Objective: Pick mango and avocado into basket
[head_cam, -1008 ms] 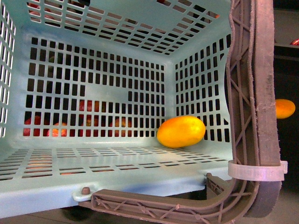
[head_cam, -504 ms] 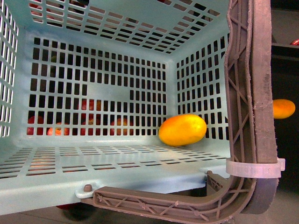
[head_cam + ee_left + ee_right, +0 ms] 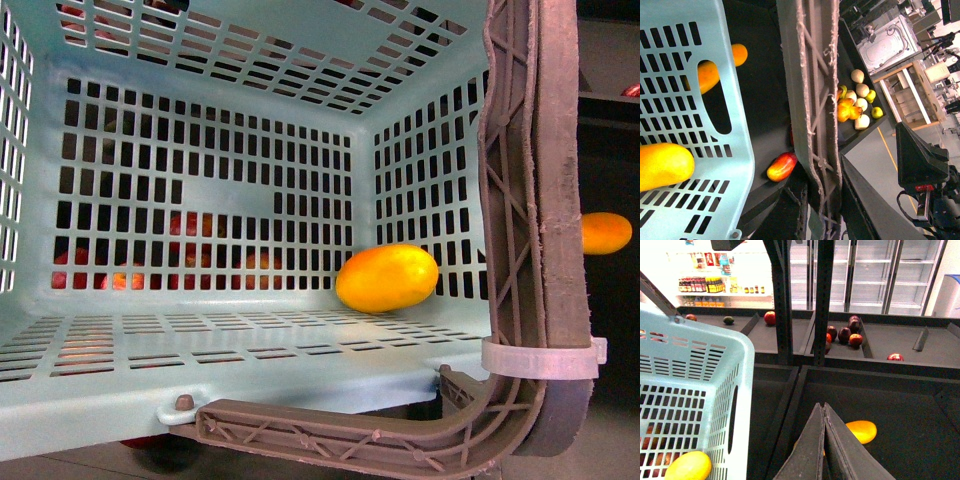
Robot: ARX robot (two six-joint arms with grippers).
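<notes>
Against the far right corner of the basket [image 3: 200,330] rests the mango [image 3: 387,278], alone inside. My right hand [image 3: 823,412] is clenched, empty, over the lower shelf [image 3: 920,405]; my left hand grips the basket's brown handle. What looks like the avocado [image 3: 728,320] sits near the back shelf's [image 3: 790,340] left end. I should open wide and keep the basket steady.

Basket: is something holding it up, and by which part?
It appears the left pincer grips the basket by its brown handle, which runs between its dark jaws. The right pincer is shut, empty.
</notes>
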